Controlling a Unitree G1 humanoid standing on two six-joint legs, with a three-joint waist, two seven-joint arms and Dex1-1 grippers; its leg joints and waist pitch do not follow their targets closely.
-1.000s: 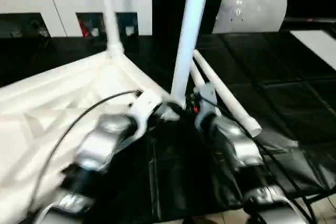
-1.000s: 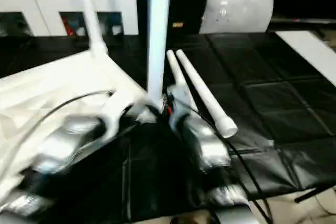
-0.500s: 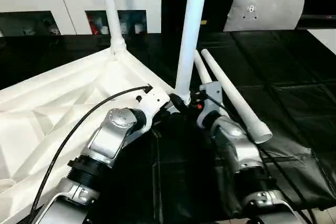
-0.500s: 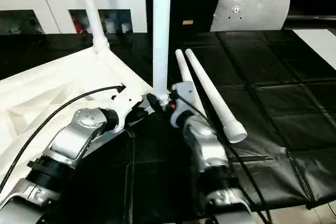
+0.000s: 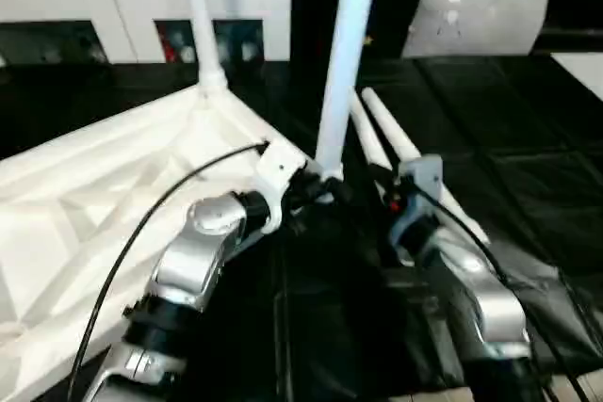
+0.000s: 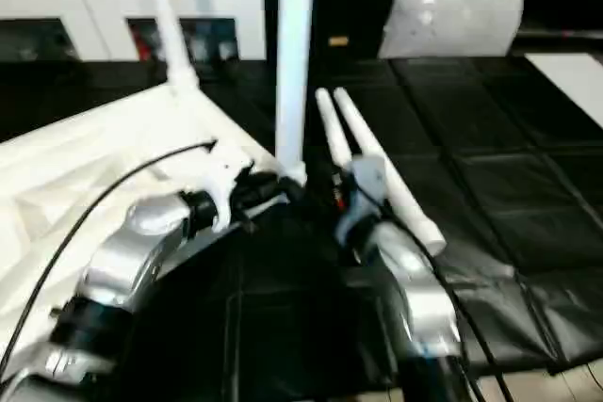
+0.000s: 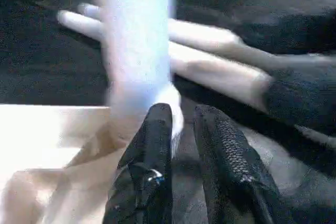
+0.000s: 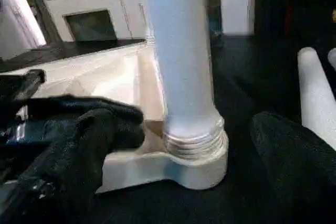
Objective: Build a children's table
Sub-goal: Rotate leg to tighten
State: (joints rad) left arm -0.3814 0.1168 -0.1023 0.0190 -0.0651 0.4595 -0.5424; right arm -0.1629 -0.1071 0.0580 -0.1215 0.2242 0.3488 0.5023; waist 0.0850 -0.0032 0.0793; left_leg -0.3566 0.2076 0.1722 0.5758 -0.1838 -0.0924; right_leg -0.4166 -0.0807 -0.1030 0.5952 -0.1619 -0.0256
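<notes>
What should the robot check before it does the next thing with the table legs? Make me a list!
1. Near leg standing upright in its corner socket: ok.
2. Near leg screwed all the way down: not ok, thread rings show above the socket.
3. Far leg upright in its socket: ok.
4. Two spare legs lying on the black mat beside the table top: ok.
5. Right pincer open and off the leg: ok.
6. Left pincer holding anything: no.

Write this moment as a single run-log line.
white plastic tabletop upside down | two round white legs standing | two legs loose | right gripper open beside near leg
</notes>
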